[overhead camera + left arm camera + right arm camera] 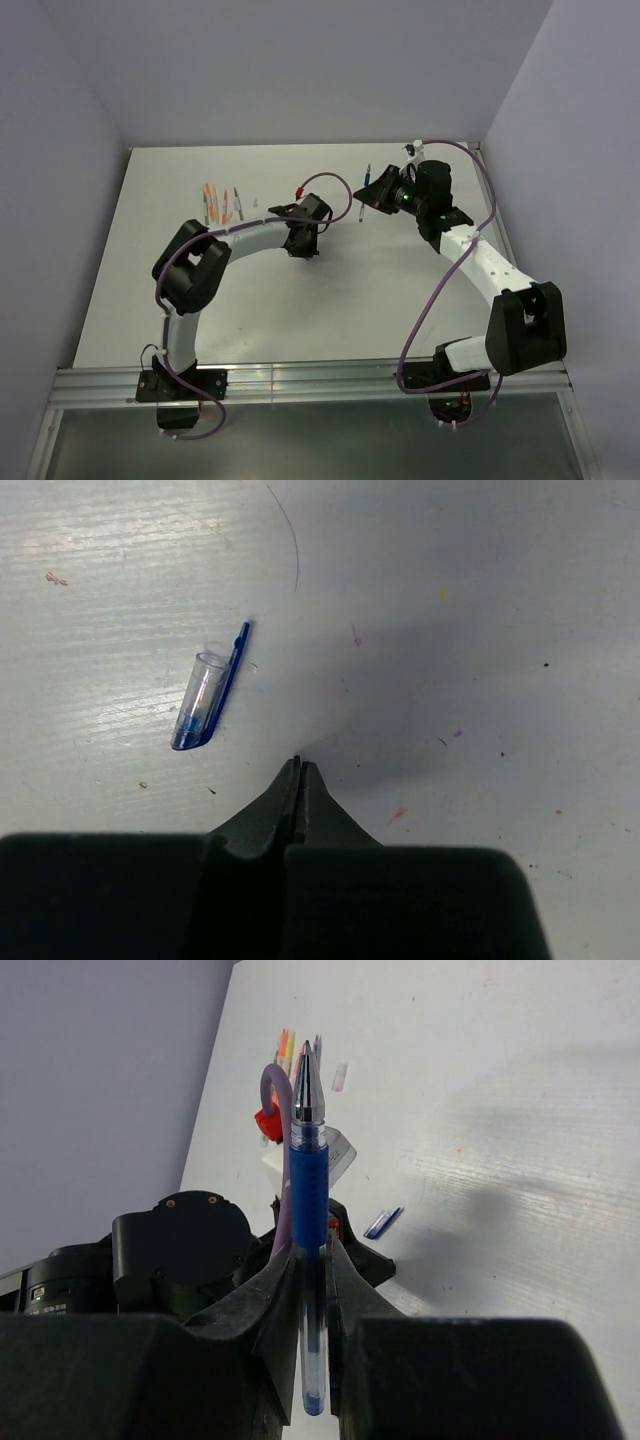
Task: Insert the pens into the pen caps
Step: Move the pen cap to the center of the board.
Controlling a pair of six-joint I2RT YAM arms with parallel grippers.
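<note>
Blue-gripped clear pen with a silver tip (308, 1160): pinched in right gripper (312, 1260), tip outward. Clear cap with a blue clip (205, 700): flat on white table (480, 630), just beside left gripper (300, 768), whose jaws are pressed together on nothing. Step, as judged: fetching the cap. Next: open, shift over the cap, pinch it.

Setting: robotics lab test cell. Evidence: white table (300, 320) boxed in by plain lilac-grey walls (60, 150); aluminium rail (300, 378) along near edge; left arm (190, 270), right arm (490, 265); exposed purple cables (430, 300).
</note>
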